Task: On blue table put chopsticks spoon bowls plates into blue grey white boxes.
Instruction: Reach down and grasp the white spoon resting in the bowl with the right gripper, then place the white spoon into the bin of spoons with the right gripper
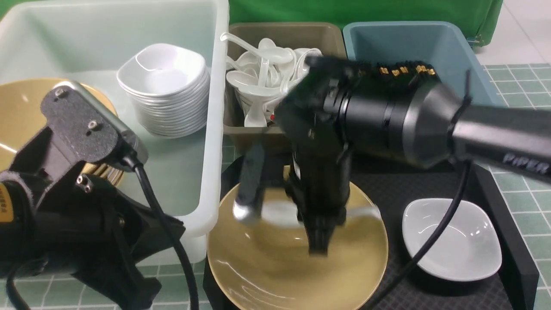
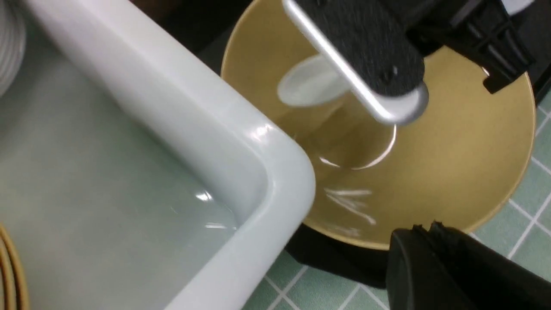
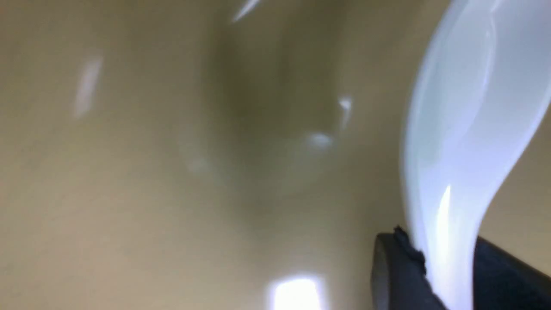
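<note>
A black right gripper [image 1: 317, 246] reaches down from the right into a wide mustard-yellow bowl [image 1: 275, 275] that sits on a black tray [image 1: 430, 185] at the centre of the scene. The view from its wrist shows its dark fingers [image 3: 400, 271] closed on the handle of a glossy white spoon [image 3: 456, 142]. The spoon's scoop points away over the yellow inside of the bowl. A small white plate [image 1: 456, 245] lies on the tray to the right of the bowl, close to it but not touching. Behind and to the left stands a large translucent white tub [image 1: 215, 129]. It holds a tall stack of white plates [image 1: 165, 90] and, at its far left, stacked yellow bowls [image 1: 21, 112]. At the back centre, an olive-grey box [image 1: 284, 32] is piled with white spoons [image 1: 267, 64]. To its right, a dusty-blue box [image 1: 400, 43] holds black chopsticks [image 1: 404, 69], of which only the gold-banded ends show behind the arm. The left gripper [image 1: 129, 275] is raised at the near left, by the near corner of the tub. Its jaws are shut and hold nothing. Pale green tiles of the blue table [image 1: 525, 198] show around the tray.
</note>
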Controlling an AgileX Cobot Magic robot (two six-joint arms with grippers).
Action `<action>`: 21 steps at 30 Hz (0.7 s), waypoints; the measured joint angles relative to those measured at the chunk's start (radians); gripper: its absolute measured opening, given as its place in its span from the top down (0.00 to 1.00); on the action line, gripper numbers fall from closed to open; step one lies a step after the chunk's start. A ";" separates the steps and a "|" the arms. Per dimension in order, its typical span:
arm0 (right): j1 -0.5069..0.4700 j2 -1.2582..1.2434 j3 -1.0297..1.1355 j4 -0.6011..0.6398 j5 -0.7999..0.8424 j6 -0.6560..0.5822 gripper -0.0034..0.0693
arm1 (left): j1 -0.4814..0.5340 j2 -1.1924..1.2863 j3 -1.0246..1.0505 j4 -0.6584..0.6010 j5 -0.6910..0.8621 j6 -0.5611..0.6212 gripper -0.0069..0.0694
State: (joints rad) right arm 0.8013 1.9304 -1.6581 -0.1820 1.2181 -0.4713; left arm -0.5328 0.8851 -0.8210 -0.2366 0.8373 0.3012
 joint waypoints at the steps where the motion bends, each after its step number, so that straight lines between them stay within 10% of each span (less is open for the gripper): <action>1: -0.018 -0.007 -0.042 -0.003 0.001 0.011 0.68 | 0.001 0.006 0.000 0.006 -0.017 -0.022 0.93; 7: -0.145 -0.012 -0.207 -0.016 -0.155 0.162 0.68 | 0.093 0.120 -0.002 0.028 -0.167 -0.156 0.93; 15: -0.284 0.092 -0.255 -0.013 -0.592 0.391 0.66 | 0.176 0.357 -0.164 -0.090 -0.189 -0.005 0.93; 21: -0.320 0.160 -0.264 -0.010 -0.775 0.505 0.20 | 0.176 0.447 -0.292 -0.153 -0.066 0.087 0.91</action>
State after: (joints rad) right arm 0.4811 2.0905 -1.9220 -0.1918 0.4431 0.0339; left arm -0.3567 1.3325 -1.1127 -0.3898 0.7712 0.3883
